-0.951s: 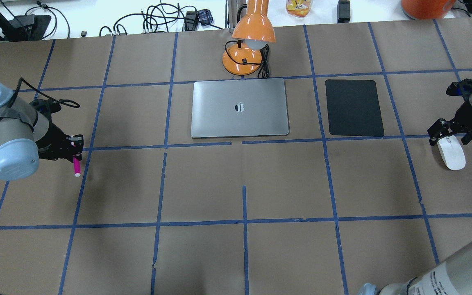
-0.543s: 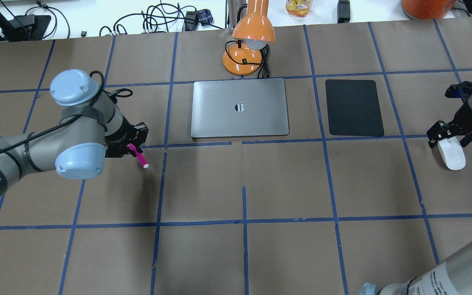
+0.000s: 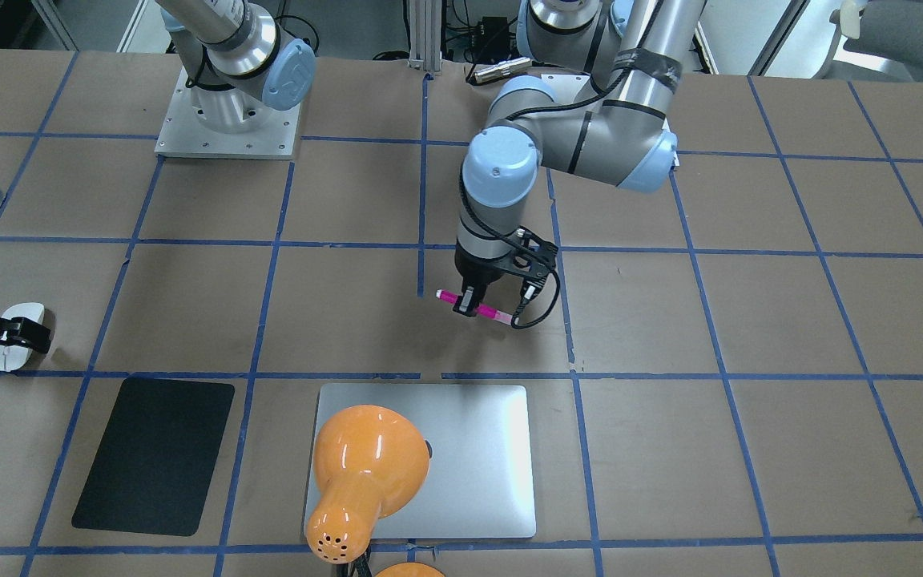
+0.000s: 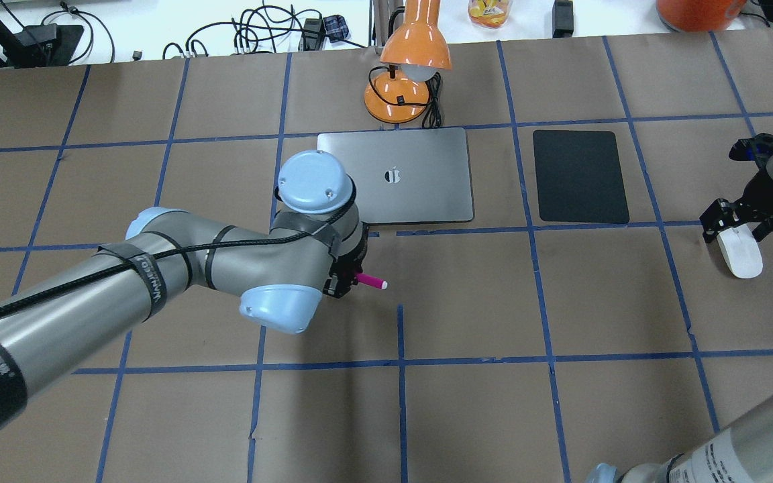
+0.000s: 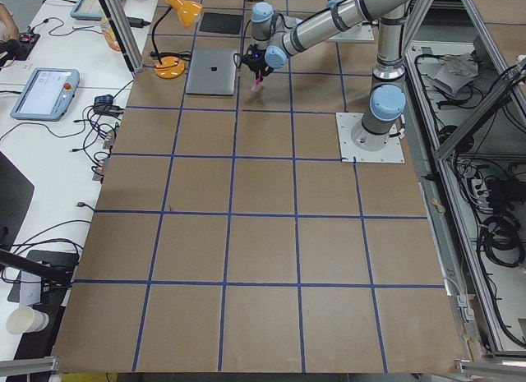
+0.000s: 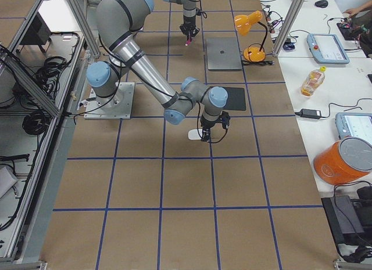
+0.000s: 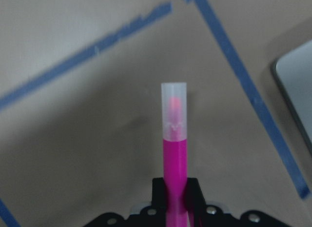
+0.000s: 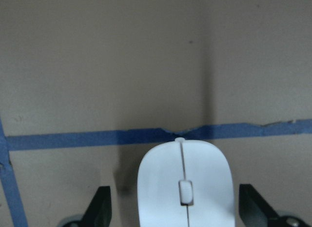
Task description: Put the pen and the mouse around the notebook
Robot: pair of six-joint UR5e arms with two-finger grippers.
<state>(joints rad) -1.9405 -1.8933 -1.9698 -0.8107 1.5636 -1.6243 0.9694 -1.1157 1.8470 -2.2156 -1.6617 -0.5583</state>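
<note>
The step in hand is the carrying of the pen (image 4: pixel 373 282) to its spot by the notebook (image 4: pixel 420 181): the left pincer (image 4: pixel 348 280) is clamped on the magenta barrel, and the pale capped end sticks out of it toward the robot's left, level and seemingly clear of the table (image 4: pixel 480 302). The notebook lies just ahead of this pincer, on the side away from the robot, with its near edge close by but not touching. The next move, as I judge it, calls for lowering the pen onto bare table on the near side of the notebook and parting the jaws only once it rests there, so that it neither rolls nor strikes the lid. At the far right, the right pincer (image 4: pixel 735 227) stands with its fingers (image 8: pixel 100 207) apart, straddling the mouse (image 4: pixel 739 256). The wrist view shows a gap on each side of the shell, so it is not gripped. The mouse rests on the table between those fingers and reaches out from under them toward the robot. That pincer must close on it, then carry it leftward, past the black mat (image 4: pixel 581 176), to the notebook well beyond. Counted: one pen, one mouse, one notebook, one black mat, one orange lamp (image 4: pixel 408 74) and two pincers.
</note>
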